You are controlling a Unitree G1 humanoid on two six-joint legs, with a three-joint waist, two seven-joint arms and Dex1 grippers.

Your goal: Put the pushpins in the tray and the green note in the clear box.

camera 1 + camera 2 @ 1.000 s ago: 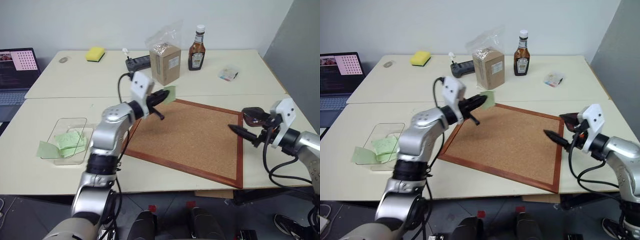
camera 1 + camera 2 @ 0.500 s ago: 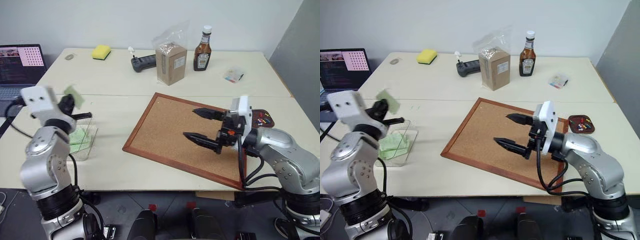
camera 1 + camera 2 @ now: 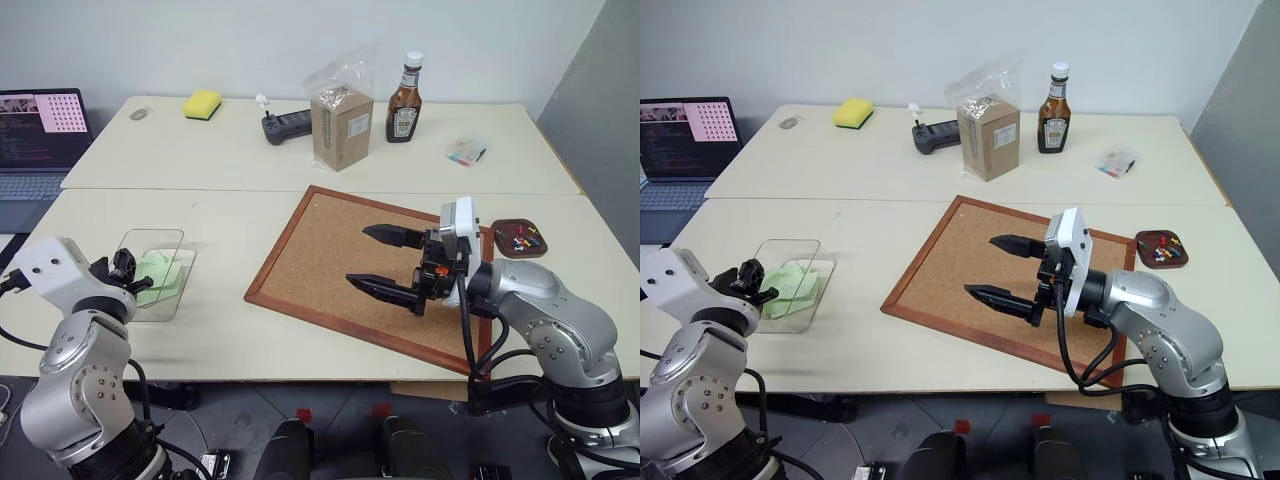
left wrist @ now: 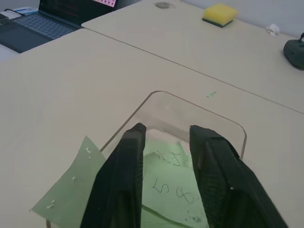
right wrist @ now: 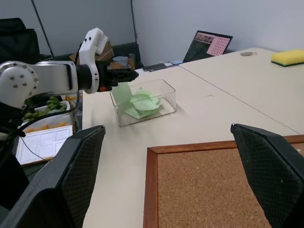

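My left hand [image 4: 164,142] — fingers parted, holding nothing, poised at the near end of the shallow transparent rectangular plastic box [image 3: 155,272] on the pale beige surface [image 3: 220,210].

Pale green paper sticky notes [image 4: 173,183] — several lying loose inside that clear box, pen marks on the uppermost; one sheet [image 4: 71,190] leans out over the box's rim beside my left fingers.

My right hand [image 3: 385,262] — two black fingers spread wide, empty, pointing sideways above the large wood-framed corkboard [image 3: 330,255].

Small dark reddish-brown oval tray [image 3: 520,239] — on the surface just off the corkboard's far right corner, with tiny red, green and yellow plastic-headed pushpins [image 3: 518,238] lying in it.

Along the back of the surface — a yellow sponge [image 3: 196,103], a black handheld controller [image 3: 283,125], a brown carton in a clear plastic bag [image 3: 336,125], a brown glass sauce bottle with a white cap [image 3: 403,95], and a small clear packet of coloured bits [image 3: 462,151].

Open laptop [image 3: 38,135] — at the far left edge.
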